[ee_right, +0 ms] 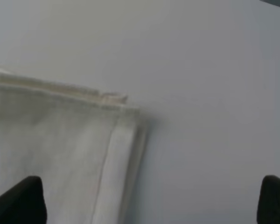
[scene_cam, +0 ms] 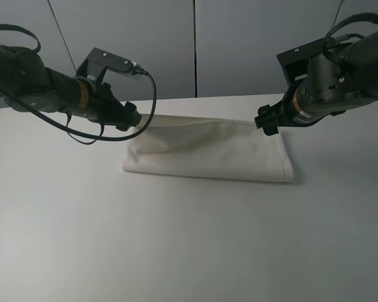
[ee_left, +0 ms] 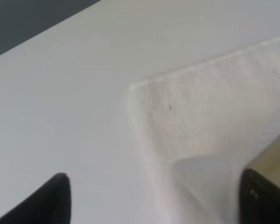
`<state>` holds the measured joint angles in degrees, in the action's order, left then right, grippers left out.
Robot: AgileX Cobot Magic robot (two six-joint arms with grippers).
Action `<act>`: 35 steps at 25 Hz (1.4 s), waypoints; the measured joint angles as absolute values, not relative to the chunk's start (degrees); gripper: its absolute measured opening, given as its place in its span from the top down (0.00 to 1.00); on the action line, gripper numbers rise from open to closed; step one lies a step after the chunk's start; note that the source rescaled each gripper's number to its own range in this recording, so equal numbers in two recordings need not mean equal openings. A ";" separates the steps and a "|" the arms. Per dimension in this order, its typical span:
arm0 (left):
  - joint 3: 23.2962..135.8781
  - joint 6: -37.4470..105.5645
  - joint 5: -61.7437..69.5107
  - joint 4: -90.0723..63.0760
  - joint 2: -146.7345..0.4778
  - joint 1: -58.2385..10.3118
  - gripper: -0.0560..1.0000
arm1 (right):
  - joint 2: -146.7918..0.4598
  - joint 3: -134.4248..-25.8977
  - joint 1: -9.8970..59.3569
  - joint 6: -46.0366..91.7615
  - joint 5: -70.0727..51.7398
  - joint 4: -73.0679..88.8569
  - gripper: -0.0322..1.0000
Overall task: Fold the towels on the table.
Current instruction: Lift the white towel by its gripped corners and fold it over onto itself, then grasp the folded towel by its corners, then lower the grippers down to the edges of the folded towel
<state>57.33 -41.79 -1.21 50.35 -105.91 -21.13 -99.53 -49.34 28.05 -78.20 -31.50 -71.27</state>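
The towel [scene_cam: 208,151] lies folded into a long flat band on the bench [scene_cam: 176,251], a little beyond its middle, with the long sides running left to right. Its near edge lies flat on the bench. The far left corner looks slightly raised towards the left hand [scene_cam: 133,119].

That hand sits right at this corner. In its wrist view the two dark fingertips [ee_left: 56,198] stand wide apart, one over bare bench and the other over the cloth, with the corner between them.

The right hand [scene_cam: 266,124] is at the far right corner. Its fingertips [ee_right: 23,200] are also spread wide, and the corner with its stitched hem [ee_right: 114,158] lies between them. Neither hand is clamped on the cloth.
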 joint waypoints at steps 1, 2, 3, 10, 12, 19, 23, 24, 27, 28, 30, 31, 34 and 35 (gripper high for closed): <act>57.32 -41.79 -1.51 50.35 -105.91 -21.13 0.03 | -99.53 -49.34 28.05 -78.46 -32.28 -71.27 0.01; 57.32 -41.79 -1.61 50.35 -105.91 -21.13 0.02 | -99.53 -49.34 28.05 -78.46 -32.57 -71.27 0.00; 57.32 -41.79 -1.61 50.35 -105.91 -21.13 0.02 | -99.53 -49.34 28.05 -78.10 -32.65 -71.04 0.00; 57.32 -41.79 -2.04 50.35 -105.91 -21.13 0.02 | -99.53 -49.34 28.05 -74.78 -32.65 -66.80 0.00; 57.32 -41.79 -2.17 49.92 -105.91 -21.13 0.02 | -99.53 -49.34 28.05 -73.82 -32.65 -65.33 0.00; 58.49 -41.79 5.95 43.37 -105.91 -21.13 0.02 | -99.53 -50.09 27.80 -64.86 -32.65 -54.03 0.00; 62.83 -40.69 14.93 40.23 -105.99 -21.13 0.02 | -99.53 -54.19 24.76 -49.35 -33.25 -35.63 0.00; 64.06 -38.82 16.47 38.68 -105.99 -21.13 0.02 | -99.53 -55.45 23.69 -44.88 -33.98 -31.49 0.00; 67.59 -29.25 21.03 28.34 -106.03 -21.13 0.02 | -99.53 -58.79 21.08 -35.38 -37.28 -20.26 0.00; 68.98 -25.23 22.55 24.99 -106.35 -21.13 0.02 | -99.53 -59.71 20.46 -33.29 -38.24 -18.49 0.00; 71.90 -18.94 26.78 17.55 -107.44 -21.13 0.03 | -99.53 -60.77 19.80 -30.77 -40.47 -15.84 0.00; 73.75 -16.42 28.79 15.08 -108.42 -21.13 0.04 | -99.53 -61.21 19.82 -30.10 -41.27 -15.37 0.00; 79.48 -12.78 36.95 9.61 -112.36 -21.13 0.04 | -99.53 -61.58 19.69 -29.28 -42.24 -14.19 0.00; 81.60 -12.30 39.11 8.94 -113.95 -21.13 0.04 | -99.53 -61.63 19.69 -29.16 -42.53 -14.22 0.00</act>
